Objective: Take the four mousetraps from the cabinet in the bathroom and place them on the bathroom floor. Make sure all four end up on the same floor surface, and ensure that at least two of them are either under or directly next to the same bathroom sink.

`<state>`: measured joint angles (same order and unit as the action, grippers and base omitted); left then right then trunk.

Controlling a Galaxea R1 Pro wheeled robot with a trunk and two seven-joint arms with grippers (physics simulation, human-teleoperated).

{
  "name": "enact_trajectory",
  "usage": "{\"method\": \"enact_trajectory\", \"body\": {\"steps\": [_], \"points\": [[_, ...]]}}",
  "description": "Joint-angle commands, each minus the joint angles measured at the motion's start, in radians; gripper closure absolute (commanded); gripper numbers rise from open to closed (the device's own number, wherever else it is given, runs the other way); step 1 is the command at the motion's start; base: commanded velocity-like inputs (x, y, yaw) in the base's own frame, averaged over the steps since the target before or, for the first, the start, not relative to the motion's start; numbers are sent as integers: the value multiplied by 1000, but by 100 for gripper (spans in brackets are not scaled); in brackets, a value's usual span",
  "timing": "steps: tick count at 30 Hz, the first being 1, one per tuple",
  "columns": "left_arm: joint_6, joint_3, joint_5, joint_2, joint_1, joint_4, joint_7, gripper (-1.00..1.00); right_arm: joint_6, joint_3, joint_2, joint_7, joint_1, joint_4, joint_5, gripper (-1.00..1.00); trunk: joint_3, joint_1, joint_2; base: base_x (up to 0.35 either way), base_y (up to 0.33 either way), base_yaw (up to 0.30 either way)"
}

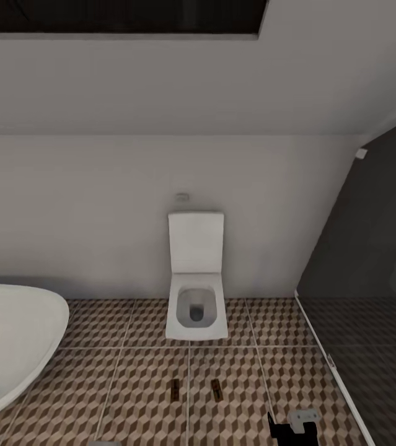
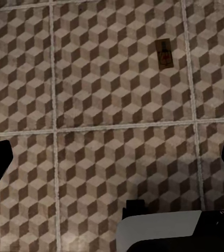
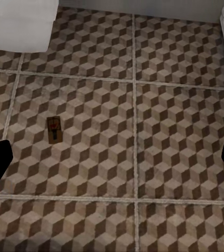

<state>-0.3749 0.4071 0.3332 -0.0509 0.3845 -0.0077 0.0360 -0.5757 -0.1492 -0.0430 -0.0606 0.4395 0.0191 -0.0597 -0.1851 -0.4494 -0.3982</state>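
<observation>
Mousetraps [image 1: 175, 389] [image 1: 216, 388] lie flat on bathroom floor [image 1: 129, 371], long axes toward toilet [image 1: 196, 291]

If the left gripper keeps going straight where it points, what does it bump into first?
Probably just the bare floor. The left gripper points down at the tiles, and the mousetrap lies off to one side, though depth is hard to judge.

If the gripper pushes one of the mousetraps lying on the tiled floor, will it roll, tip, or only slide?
The mousetrap is a thin flat board lying flush on the bathroom floor, so it would probably slide, not roll or tip. It looks stiff and light for its size. Being so low, it may be hard to pinch from above.
</observation>
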Motion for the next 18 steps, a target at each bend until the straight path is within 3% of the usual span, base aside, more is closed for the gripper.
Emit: {"method": "enact_trajectory", "body": {"steps": [1,18], "points": [[-2,9,4,0,1,0,4,-100,-3,-9,0,-4,1,-1,-6,-100,0,-1,-2,0,0,0],[-2,9,4,0,1,0,4,-100,-3,-9,0,-4,1,-1,-6,-100,27,-1,-2,0,0,0]]}}
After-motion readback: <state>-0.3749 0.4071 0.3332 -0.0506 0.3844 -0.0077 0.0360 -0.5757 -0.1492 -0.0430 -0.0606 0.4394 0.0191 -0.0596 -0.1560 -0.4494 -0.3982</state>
